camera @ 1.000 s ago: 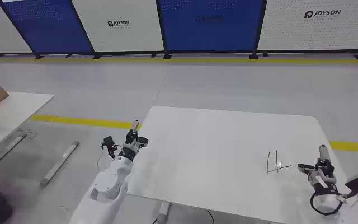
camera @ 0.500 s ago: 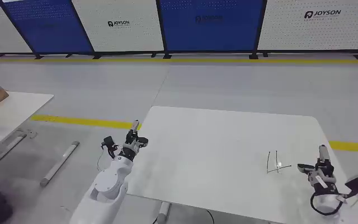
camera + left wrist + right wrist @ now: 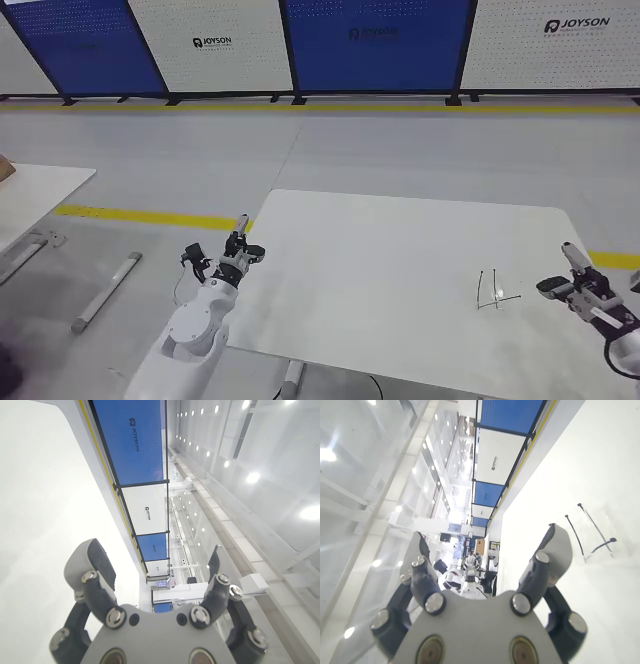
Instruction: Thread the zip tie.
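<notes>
The table (image 3: 400,250) has a smooth, matt white top. The zip ties (image 3: 575,535) on it are thin black plastic, and what looks like a clear, glossy film (image 3: 588,535) lies with them. The left gripper (image 3: 156,550) and the right gripper (image 3: 485,531) are built alike, each with a matt silver-grey base plate (image 3: 155,637) that looks like metal, matt black links, shiny round metal screw heads (image 3: 113,618), and smooth pale grey finger shells lined with finely ribbed black pads (image 3: 103,562) that look like rubber.
</notes>
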Action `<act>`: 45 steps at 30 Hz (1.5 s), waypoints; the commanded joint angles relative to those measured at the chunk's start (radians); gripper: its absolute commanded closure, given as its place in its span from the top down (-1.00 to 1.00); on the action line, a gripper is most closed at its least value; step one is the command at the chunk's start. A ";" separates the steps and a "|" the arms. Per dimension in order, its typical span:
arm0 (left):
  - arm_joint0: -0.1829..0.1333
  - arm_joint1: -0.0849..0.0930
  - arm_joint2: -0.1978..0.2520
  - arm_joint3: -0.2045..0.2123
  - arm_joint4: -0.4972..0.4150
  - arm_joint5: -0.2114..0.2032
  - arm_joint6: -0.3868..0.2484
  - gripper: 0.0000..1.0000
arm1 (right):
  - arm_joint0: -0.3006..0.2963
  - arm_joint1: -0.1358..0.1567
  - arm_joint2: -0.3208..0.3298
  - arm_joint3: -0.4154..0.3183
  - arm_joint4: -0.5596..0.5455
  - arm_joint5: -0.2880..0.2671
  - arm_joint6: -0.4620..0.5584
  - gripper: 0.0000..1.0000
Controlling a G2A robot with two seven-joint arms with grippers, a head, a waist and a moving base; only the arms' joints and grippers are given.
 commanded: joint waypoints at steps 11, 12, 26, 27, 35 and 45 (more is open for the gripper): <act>0.000 0.000 0.000 0.000 0.000 0.000 0.000 1.00 | -0.002 0.000 0.000 -0.001 0.002 -0.001 -0.006 1.00; 0.000 0.000 0.000 0.000 0.000 0.000 0.000 1.00 | 0.004 0.002 0.000 -0.023 -0.008 -0.011 0.031 1.00; 0.000 0.000 0.000 0.000 0.000 0.000 0.000 1.00 | 0.300 0.080 -0.025 0.162 -0.219 0.076 0.639 1.00; 0.000 0.000 0.000 0.000 0.000 0.000 0.000 1.00 | 0.324 0.081 -0.042 0.192 -0.225 0.078 0.643 1.00; 0.000 0.000 0.000 0.000 0.000 0.000 0.000 1.00 | 0.456 0.077 -0.151 0.449 -0.107 0.026 0.720 1.00; 0.000 0.000 0.000 0.000 0.000 0.000 0.000 1.00 | 0.456 0.077 -0.151 0.449 -0.107 0.026 0.720 1.00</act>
